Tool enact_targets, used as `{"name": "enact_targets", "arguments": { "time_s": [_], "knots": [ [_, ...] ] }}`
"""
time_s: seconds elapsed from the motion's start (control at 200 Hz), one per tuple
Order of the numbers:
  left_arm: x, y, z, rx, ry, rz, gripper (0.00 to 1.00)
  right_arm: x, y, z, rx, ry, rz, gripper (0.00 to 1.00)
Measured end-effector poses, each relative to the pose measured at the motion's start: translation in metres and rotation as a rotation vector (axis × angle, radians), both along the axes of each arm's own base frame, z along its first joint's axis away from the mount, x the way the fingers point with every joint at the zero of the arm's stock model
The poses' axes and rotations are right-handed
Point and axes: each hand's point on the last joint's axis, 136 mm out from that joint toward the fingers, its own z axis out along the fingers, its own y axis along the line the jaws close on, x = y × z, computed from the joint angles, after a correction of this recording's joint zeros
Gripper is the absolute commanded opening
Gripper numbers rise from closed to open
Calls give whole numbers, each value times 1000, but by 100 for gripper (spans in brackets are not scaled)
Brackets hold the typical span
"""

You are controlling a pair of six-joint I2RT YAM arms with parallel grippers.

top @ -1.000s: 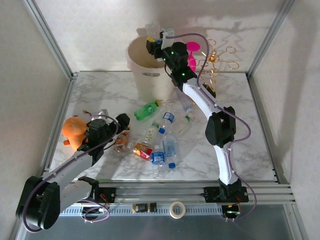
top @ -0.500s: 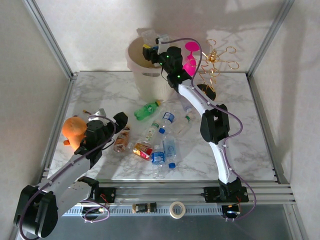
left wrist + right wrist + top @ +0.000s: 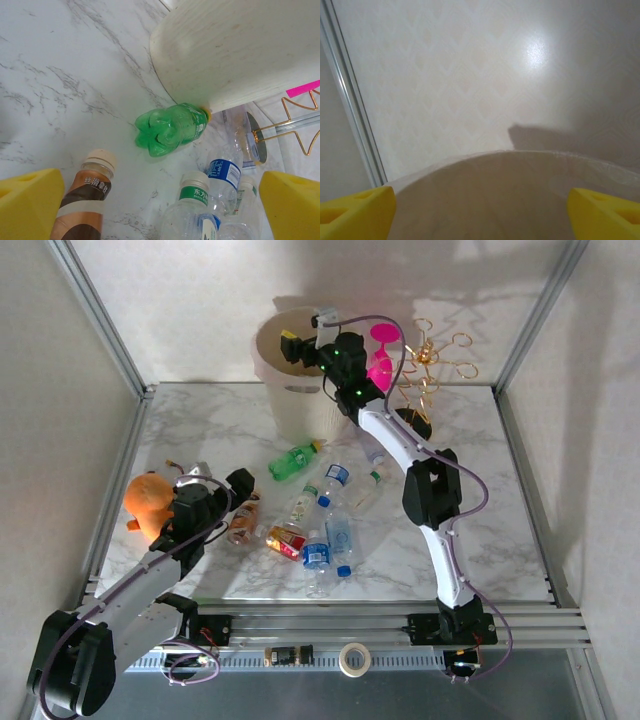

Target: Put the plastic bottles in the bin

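Note:
The cream-white bin [image 3: 292, 400] stands at the back of the marble table [image 3: 180, 430]. My right gripper [image 3: 305, 332] hovers over the bin's mouth, open, with nothing between its yellow pads [image 3: 355, 212]; below it lies the bin's inner wall [image 3: 510, 200]. Several plastic bottles lie mid-table: a green one [image 3: 293, 460], clear ones [image 3: 335, 477], a red-labelled one [image 3: 285, 540] and a brown one [image 3: 240, 523]. My left gripper [image 3: 218, 480] is open just above the brown bottle [image 3: 85, 200], facing the green bottle [image 3: 172, 127] and the bin's side [image 3: 235, 50].
An orange plush toy [image 3: 148, 498] lies left of my left arm. A pink goblet [image 3: 382, 350] and a gold wire stand [image 3: 430, 370] are right of the bin. Aluminium frame posts [image 3: 100, 320] edge the table.
My right gripper has opened over the bin, and the clear bottle it held is gone from its jaws. The left arm has hardly moved.

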Motion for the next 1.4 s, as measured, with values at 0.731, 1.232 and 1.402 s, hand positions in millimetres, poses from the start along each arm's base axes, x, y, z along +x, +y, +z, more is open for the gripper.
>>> {"name": "enact_targets", "arguments": {
  "time_s": [0.731,1.232,1.402],
  "knots": [
    [3,-1,-27,28,84,10,100,-166,-40,-7,-11,33,105,99],
    [12,-1,-43,160,191,-20,100,-226,-67,-164,-57,440,0,99],
    [0,2,-66,202,286,-36,100,-225,-81,-182,-24,502,-77,99]
  ]
}}
